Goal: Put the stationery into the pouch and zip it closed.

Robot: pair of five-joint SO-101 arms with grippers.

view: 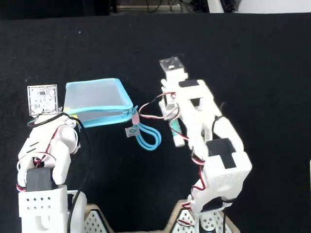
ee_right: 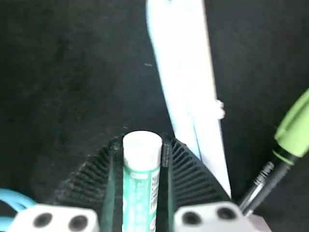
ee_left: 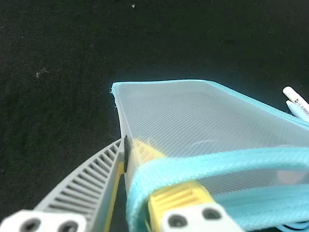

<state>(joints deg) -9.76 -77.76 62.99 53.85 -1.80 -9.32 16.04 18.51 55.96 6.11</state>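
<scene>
The translucent light-blue pouch point(view: 95, 99) lies on the black table with its mouth held up. My left gripper point(view: 73, 119) is shut on the pouch's edge at its left corner. In the left wrist view the yellow finger point(ee_left: 178, 195) is inside the pouch point(ee_left: 203, 121) and the grey finger point(ee_left: 94, 176) outside, the left gripper point(ee_left: 128, 152) pinching the blue rim. The right gripper point(view: 177, 132) sits right of the pouch, shut on a white-capped green tube point(ee_right: 141, 164). A white flat stick point(ee_right: 186, 72) and a green pen point(ee_right: 289, 130) lie just beyond the right gripper point(ee_right: 142, 150).
The pouch's blue strap loop point(view: 147, 137) lies on the table between the pouch and the right arm. White pen ends point(ee_left: 295, 99) show past the pouch's far side. Black cloth covers the table point(view: 262, 63), with open room at the back and right.
</scene>
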